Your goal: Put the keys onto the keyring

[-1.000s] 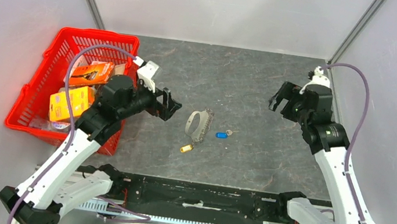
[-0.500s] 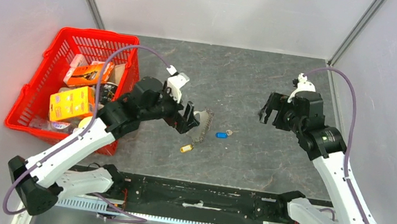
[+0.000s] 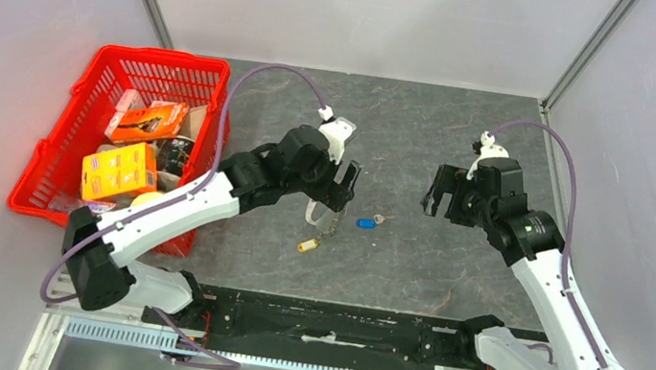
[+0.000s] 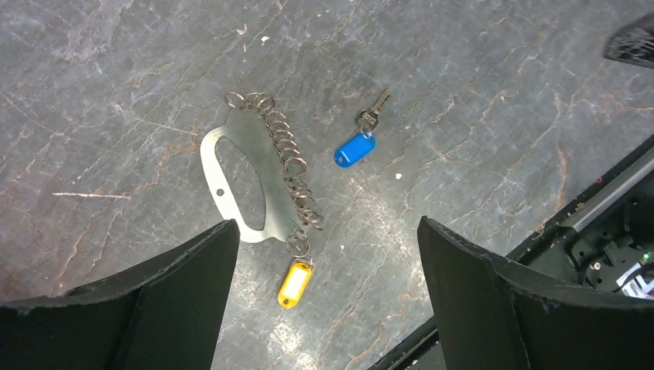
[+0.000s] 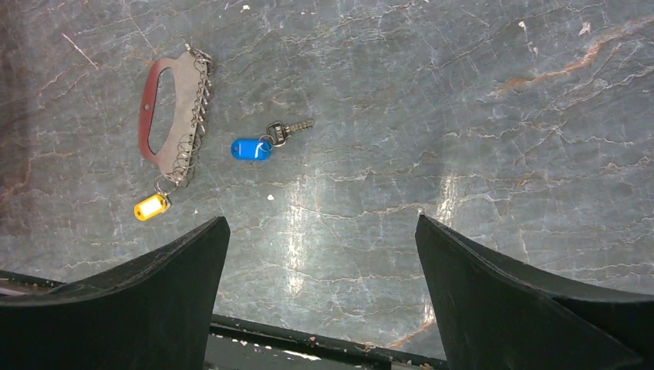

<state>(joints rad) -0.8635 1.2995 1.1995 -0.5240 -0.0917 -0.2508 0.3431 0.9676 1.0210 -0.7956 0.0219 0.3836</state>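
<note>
Left tool (image 3: 340,185) has swung in over the last second. It was near the red basket (image 3: 168,56) at the table's left edge, and now it hangs right over the keyring (image 4: 248,129), jaws wide and holding nothing. The right tool (image 3: 443,199) has drifted a little from the right edge toward the middle. It is also wide and empty, and sits well apart from the keys. Nothing on the table (image 3: 428,131) has shifted in that time.

My reading is that the approach is about done and the first grasp is next, probably on the keyring, which sits framed between the left fingers in the wrist view. No threading has started.

The keyring lies flat near the middle of the table, a little toward the near edge. The blue key (image 4: 355,149) lies just beside it on the right-edge side, not touching. The yellow key (image 4: 294,283) lies at the near end of the ring row, its small ring touching the last ring. I cannot tell whether it is already hooked on.

Count:
- two tools
- one keyring, a flat grey loop with a row of overlapping rings too crowded to number
- two keys, one blue and one yellow, with one small metal key visible on the blue one
- one basket, holding boxes
</note>
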